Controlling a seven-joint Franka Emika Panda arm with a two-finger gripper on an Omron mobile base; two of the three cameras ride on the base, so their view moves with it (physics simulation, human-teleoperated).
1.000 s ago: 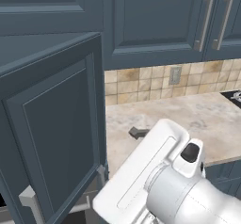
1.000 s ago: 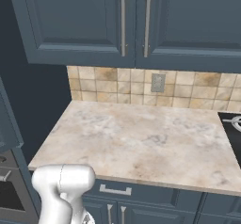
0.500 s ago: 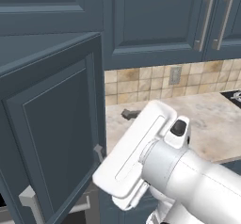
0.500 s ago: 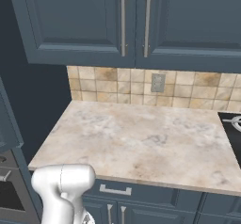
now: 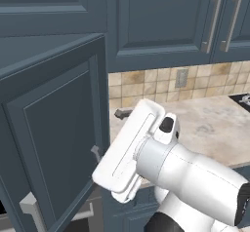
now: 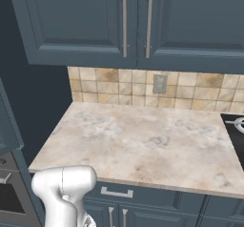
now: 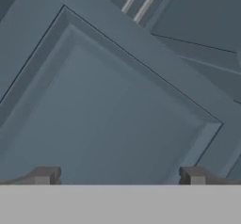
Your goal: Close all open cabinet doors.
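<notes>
Marbled tabletop [image 6: 143,140] under closed wall cupboards. The arm had swung nearer the open cabinet door [image 5: 58,143], its panel directly ahead of the wide-spread jaws [image 7: 120,177], apparently readying the closing push.

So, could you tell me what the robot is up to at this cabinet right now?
The arm is working on an open cabinet door that stands swung out at the left of the counter. The hand view looks straight at the door's recessed panel from close up, with the gripper open and its fingertips spread wide. Whether they touch the door cannot be told. The upper doors with silver handles above the counter are shut.
</notes>
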